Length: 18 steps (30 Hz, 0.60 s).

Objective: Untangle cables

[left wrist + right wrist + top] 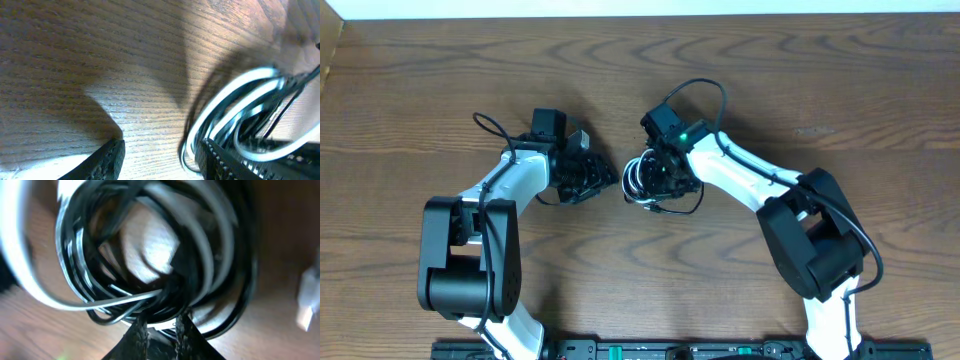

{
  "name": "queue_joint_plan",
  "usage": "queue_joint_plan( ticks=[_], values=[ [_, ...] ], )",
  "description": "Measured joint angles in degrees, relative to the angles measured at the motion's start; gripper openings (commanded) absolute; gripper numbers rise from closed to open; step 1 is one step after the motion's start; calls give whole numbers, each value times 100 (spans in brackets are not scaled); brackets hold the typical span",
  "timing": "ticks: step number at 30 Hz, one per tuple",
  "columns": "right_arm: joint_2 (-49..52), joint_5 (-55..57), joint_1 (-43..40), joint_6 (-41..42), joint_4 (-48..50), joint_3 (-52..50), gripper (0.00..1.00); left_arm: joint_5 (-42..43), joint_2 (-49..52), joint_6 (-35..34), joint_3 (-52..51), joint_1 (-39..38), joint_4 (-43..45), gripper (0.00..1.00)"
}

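**Desk** (640, 70): dark wood-grain top that fills the overhead view. Its near edge is cut off behind a black rail (650, 350).

**Left arm** (515, 185): white and black, reaching in towards the centre. Its base is partly out of frame at the bottom.

**Right arm** (750, 175): the same build, mirrored, with a green light at the wrist. A thick black arm wire (705, 90) arcs over the wrist.

**Cable coil** (642, 185): lies mid-desk between the two wrists and directly under the right wrist, which hides most of it from above. Only a few loops show there.

**Left end effector** (598, 180): just beside the coil. Its fingers (107, 160) are spread, with bare wood between them. Only the tips enter the wrist view, and the coil's loops overlap the far tip.

**Right end effector** (161, 330): the fingers are pressed nearly together at the coil's lower edge. Dark strands run down into the narrow gap, but blur hides which strands are pinched.

**White cord** (250, 77): several bright loops, smeared and cut off at the frame edge in both wrist views.

**Black cord** (247, 270): loops interleaved with the white ones. The plug ends cannot be made out.

**Pale shape** (307, 300): lies on the wood at the right edge of the right wrist view. It is blurred, cut off and unidentifiable.
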Motion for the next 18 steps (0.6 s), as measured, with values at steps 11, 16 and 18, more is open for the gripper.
queue_joint_plan(
  ticks=[11, 16, 18],
  values=[
    [125, -61, -4, -955, 411, 70, 16, 37, 0, 63, 0, 0, 4, 52],
    [144, -295, -103, -1257, 177, 74, 22, 37, 0, 66, 0, 0, 4, 52],
    [155, -595, -184, -1399, -149, 114, 22, 37, 0, 63, 0, 0, 4, 52]
  ],
)
